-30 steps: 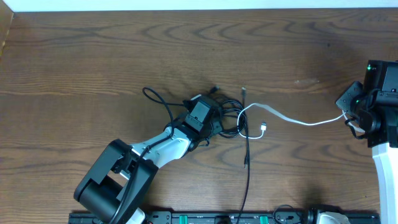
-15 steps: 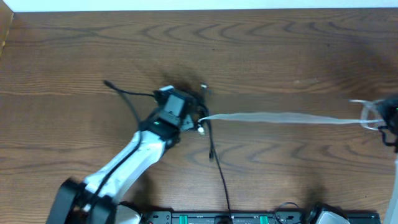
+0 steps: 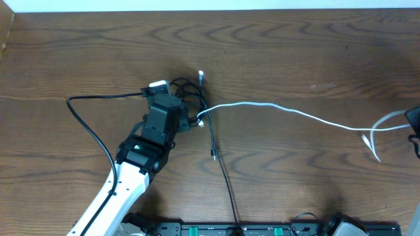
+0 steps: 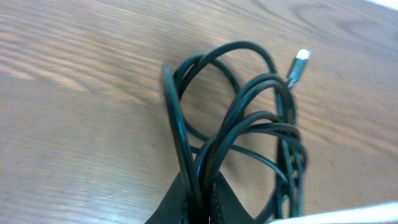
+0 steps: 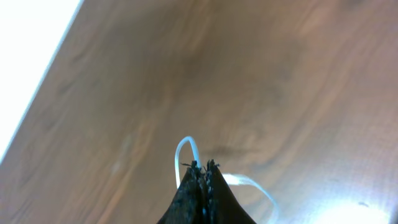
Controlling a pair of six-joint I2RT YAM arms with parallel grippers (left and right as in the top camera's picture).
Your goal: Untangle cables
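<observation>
Tangle of black cables (image 4: 177, 124) sits left of centre, clamped in the left hand (image 4: 199, 199), white cable (image 3: 295, 112) running over open surface (image 3: 295, 46) to the right edge, seemingly pinched by the right hand (image 5: 202, 169).

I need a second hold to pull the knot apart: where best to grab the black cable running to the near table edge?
Take the straight stretch of the black cable below the knot, coming down from above with the gripper closing across it. There it hangs alone above the table; higher up it vanishes into that knot, clamped in the left gripper.
</observation>
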